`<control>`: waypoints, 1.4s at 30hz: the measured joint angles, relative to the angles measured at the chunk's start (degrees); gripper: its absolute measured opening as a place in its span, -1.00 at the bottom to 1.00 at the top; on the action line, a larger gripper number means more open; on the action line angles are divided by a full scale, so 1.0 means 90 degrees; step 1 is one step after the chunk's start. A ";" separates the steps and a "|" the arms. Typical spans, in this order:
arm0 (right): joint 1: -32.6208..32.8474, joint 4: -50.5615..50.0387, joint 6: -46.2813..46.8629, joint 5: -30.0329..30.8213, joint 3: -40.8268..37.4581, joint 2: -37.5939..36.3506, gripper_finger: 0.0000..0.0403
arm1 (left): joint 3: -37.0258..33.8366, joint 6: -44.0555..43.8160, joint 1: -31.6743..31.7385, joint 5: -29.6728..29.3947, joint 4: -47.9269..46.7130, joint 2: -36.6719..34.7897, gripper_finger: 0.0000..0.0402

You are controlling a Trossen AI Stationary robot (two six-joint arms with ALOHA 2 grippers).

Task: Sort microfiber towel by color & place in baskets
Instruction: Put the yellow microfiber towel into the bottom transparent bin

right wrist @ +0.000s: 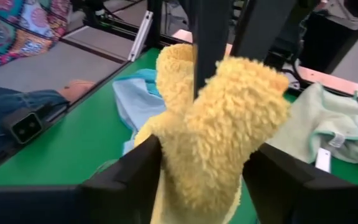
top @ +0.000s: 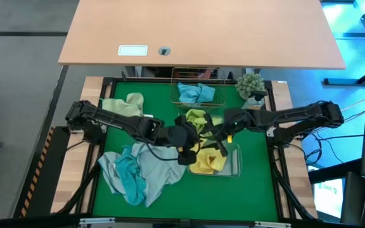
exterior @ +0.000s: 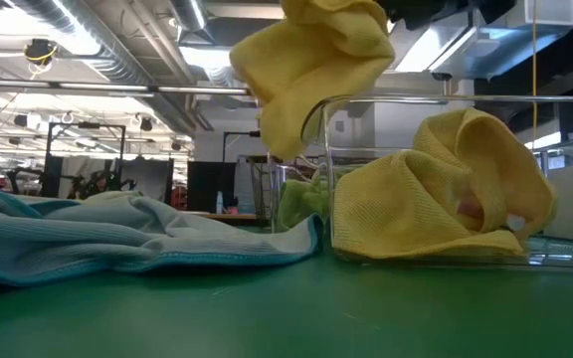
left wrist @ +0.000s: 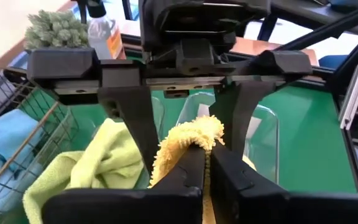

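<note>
A yellow towel (exterior: 311, 65) was held aloft at the desk's middle, clamped by the left claw (left wrist: 207, 163) only. Release over the clear tub (top: 233, 166) holding yellow towels was judged next.

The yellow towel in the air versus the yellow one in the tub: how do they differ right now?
The held towel hangs above the table; the tub towel rests in the clear tub. The held towel is pinched by the left gripper only; the tub towel is untouched. The held towel drapes downward; the tub towel sits crumpled in a mound. Both are yellow microfiber.
</note>
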 joint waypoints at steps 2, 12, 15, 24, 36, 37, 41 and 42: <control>0.0054 0.0045 0.0000 0.0197 0.0000 0.0001 -0.12 | 0.0000 0.0000 0.0004 0.0094 0.0000 0.0000 -0.94; 0.0036 -0.0027 0.0048 0.0507 0.0000 -0.0047 -0.88 | 0.0000 -0.0067 0.0010 0.0663 -0.0050 0.0000 -0.82; 0.0039 -0.0514 0.0057 0.0507 0.0098 -0.0139 -0.85 | 0.0000 -0.0095 0.0033 0.0976 -0.0112 0.0002 -0.72; 0.0038 -0.2571 0.0066 0.0512 0.1017 -0.0516 -0.91 | 0.0000 -0.0128 0.0033 0.1866 -0.0840 0.0002 -0.40; 0.0041 -0.4605 0.0378 0.0344 0.1477 -0.1276 -0.94 | 0.0000 -0.0962 -0.0178 0.2404 -0.2827 0.0002 -0.39; 0.0041 -0.4725 0.0412 0.0345 0.1477 -0.1353 -0.96 | 0.0000 -0.0962 -0.0219 0.2346 -0.2815 0.0002 -0.39; 0.0038 -0.4898 0.0676 0.0342 0.1477 -0.1500 -0.97 | 0.0000 -0.0966 -0.0356 0.2047 -0.2791 0.0002 -0.39; 0.0038 -0.4923 0.0713 0.0342 0.1477 -0.1501 -0.96 | 0.0000 -0.0970 -0.0383 0.1964 -0.2787 0.0002 -0.39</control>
